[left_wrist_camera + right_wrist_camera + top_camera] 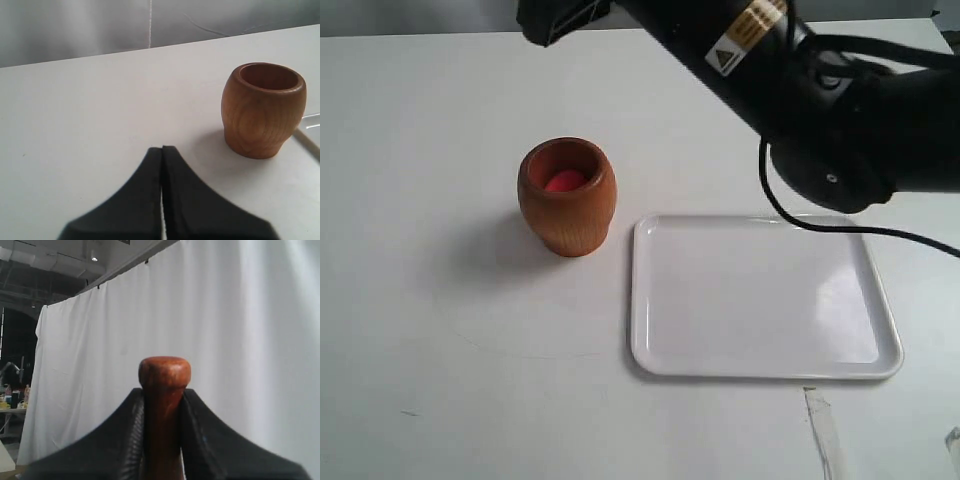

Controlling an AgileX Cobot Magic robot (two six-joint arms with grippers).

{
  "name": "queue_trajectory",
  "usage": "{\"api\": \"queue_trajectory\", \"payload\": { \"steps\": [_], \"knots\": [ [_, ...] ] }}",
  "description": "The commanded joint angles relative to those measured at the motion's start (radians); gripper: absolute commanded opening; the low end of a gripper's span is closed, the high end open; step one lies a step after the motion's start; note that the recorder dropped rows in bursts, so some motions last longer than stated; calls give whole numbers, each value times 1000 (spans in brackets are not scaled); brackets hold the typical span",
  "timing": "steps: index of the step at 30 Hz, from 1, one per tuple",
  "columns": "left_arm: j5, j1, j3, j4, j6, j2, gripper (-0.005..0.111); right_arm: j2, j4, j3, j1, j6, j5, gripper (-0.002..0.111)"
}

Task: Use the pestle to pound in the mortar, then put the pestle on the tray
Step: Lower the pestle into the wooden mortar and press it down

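Nearest the front of the exterior view lay a strip of tape on the white table, and just beyond it the glossy white tray, with nothing on it. Close beside the tray's far left corner, but apart from it, the wooden mortar stood upright with a red-pink lump in its bowl. Farther back the right arm crossed above the table and ran out of the top of the frame, so its gripper and load did not show there. In the left wrist view the left gripper had its fingers pressed together on nothing, low over the table and well short of the mortar. In the right wrist view the right gripper was clamped on the thin handle of the pestle, just under the knob, with a white curtain far behind; the thick end was hidden. The pestle looked like solid, stiff, polished wood, probably light but slippery, so a grip below the knob seemed sound, the knob acting as a stop. The round-bodied mortar might skid or tip under blows, and the pestle could roll on the slick tray until its rim caught it.
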Motion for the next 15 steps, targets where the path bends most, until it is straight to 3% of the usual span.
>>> {"api": "queue_trajectory", "payload": {
  "steps": [1, 10, 15],
  "knots": [
    [-3, -8, 1, -7, -8, -1, 0, 28, -30, 2, 0, -22, 78, 0],
    [-3, -8, 1, -7, -8, -1, 0, 389, -30, 2, 0, 33, 78, 0],
    [-3, -8, 1, -7, -8, -1, 0, 353, -10, 2, 0, 42, -64, 0]
  ]
}}
